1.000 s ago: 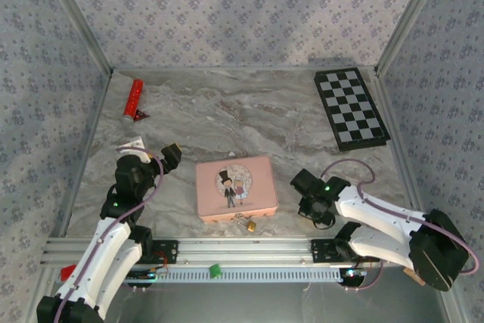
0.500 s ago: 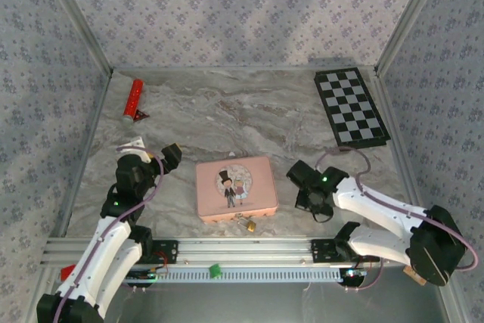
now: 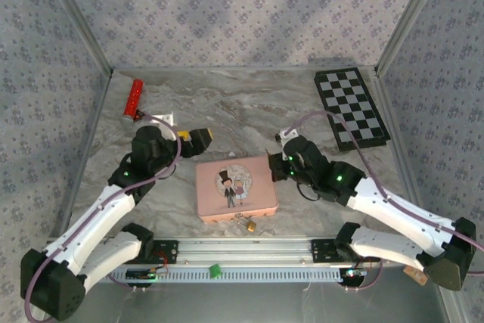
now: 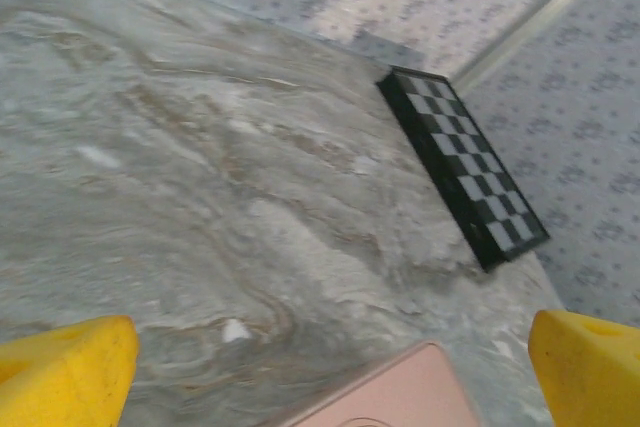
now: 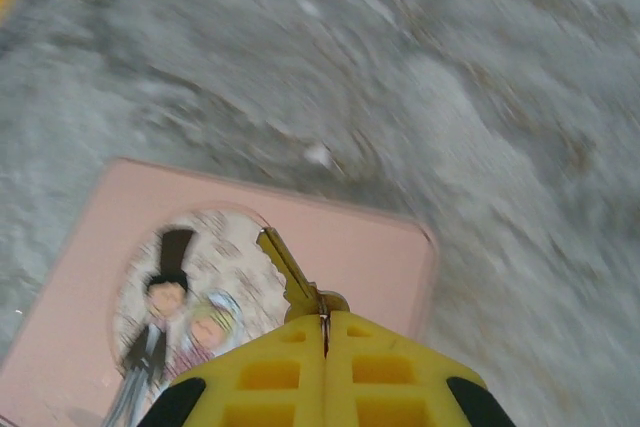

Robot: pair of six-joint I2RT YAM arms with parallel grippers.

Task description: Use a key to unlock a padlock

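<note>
The tiny brass padlock (image 3: 248, 224) lies on the marble just in front of the pink picture tin (image 3: 235, 187). My right gripper (image 5: 324, 319) is shut on the key (image 5: 288, 269); the thin blade sticks out beyond the yellow fingertips, hanging over the tin's lid. From above, that gripper (image 3: 278, 163) sits at the tin's far right corner. My left gripper (image 3: 198, 135) hovers beyond the tin's far left corner, open, with its yellow fingers (image 4: 62, 372) wide apart and bare marble plus a tin corner (image 4: 400, 395) between them.
A red bar (image 3: 134, 98) lies at the back left. A black-and-white chequered board (image 3: 350, 108) rests at the back right. Patterned walls with metal frame rails close in the table on three sides.
Both arms have reached forward from near the front edge. The right gripper moved up to the tin's far right corner; the left gripper swung out beyond the tin's far left corner.
</note>
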